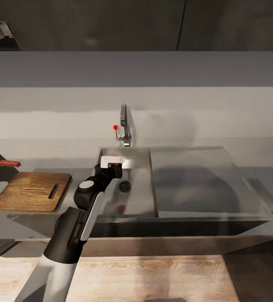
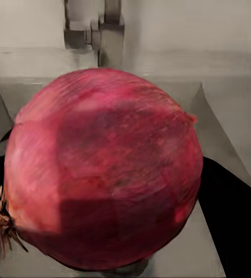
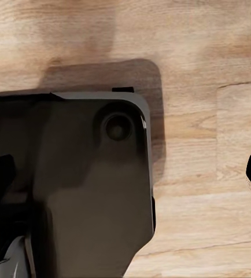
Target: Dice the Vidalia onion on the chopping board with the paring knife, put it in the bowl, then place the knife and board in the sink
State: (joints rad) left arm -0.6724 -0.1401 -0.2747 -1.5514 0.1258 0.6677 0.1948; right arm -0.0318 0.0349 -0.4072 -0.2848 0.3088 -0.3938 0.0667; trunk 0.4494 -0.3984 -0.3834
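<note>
Onion-fetching is the step in hand, and the widest thing in the head view is the grey surface [image 1: 220, 142], with the sink [image 1: 195, 184] set into it: a deep basin toward nine o'clock of the unit, a flat drainboard wing toward three, and the faucet [image 1: 124, 126] with its tiny red knob at twelve. At nine o'clock of the basin lies the chopping board [image 1: 31, 192], flat and bare, handy for the dicing that I judge comes next. Just beyond it, toward eleven, sits the paring knife [image 1: 9, 162], a red sliver on the surface. The left arm reaches over the front rim so that the left gripper [image 1: 111, 161] hangs inside the basin, near the dark drain [image 1: 125, 186]. The left wrist view shows the Vidalia onion [image 2: 102, 168] huge and close between dark fingers [image 2: 229, 220], pinched at its flanks, roots to one side; whether it is lifted off the basin floor I cannot tell. The right gripper [image 3: 125, 168] points down at the wooden floor [image 3: 206, 69] over the robot's dark base [image 3: 85, 191], parked, its fingers apart with nothing between.
</note>
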